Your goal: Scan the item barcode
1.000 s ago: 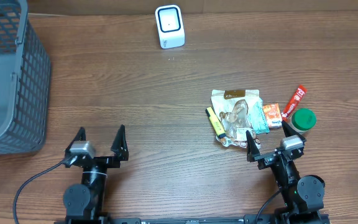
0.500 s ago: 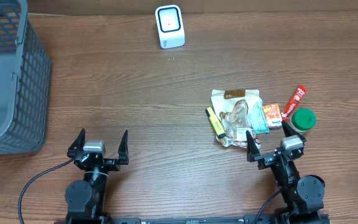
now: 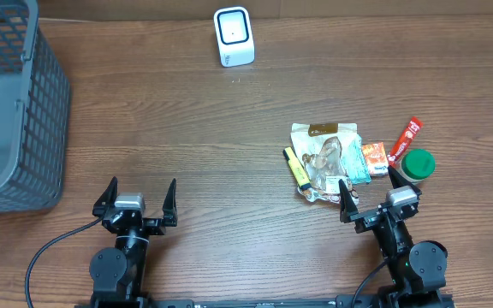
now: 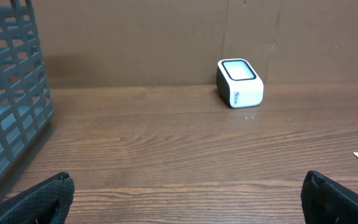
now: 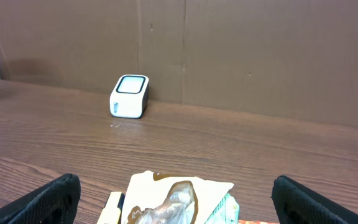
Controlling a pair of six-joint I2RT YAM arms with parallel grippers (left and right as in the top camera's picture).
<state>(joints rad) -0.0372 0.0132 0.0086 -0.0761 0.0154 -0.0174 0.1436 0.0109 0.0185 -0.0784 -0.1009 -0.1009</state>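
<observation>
A white barcode scanner (image 3: 234,36) stands at the far middle of the table, also seen from the left wrist (image 4: 239,81) and the right wrist (image 5: 130,96). A pile of items lies at the right: a snack packet with a clear window (image 3: 323,156) (image 5: 182,196), a yellow highlighter (image 3: 296,168), a teal packet (image 3: 355,161), an orange packet (image 3: 373,156), a red stick (image 3: 405,139) and a green-lidded cup (image 3: 418,163). My right gripper (image 3: 368,182) (image 5: 179,205) stands open just in front of the pile, holding nothing. My left gripper (image 3: 140,187) (image 4: 188,205) is open over bare wood at the near left.
A grey mesh basket (image 3: 15,103) (image 4: 11,99) fills the far left corner. A brown cardboard wall (image 5: 229,43) backs the table behind the scanner. Wood tabletop (image 3: 187,128) lies between the basket, scanner and pile.
The left gripper turned and lowered slightly a second ago and has held still since. The right gripper and the items have not moved.
</observation>
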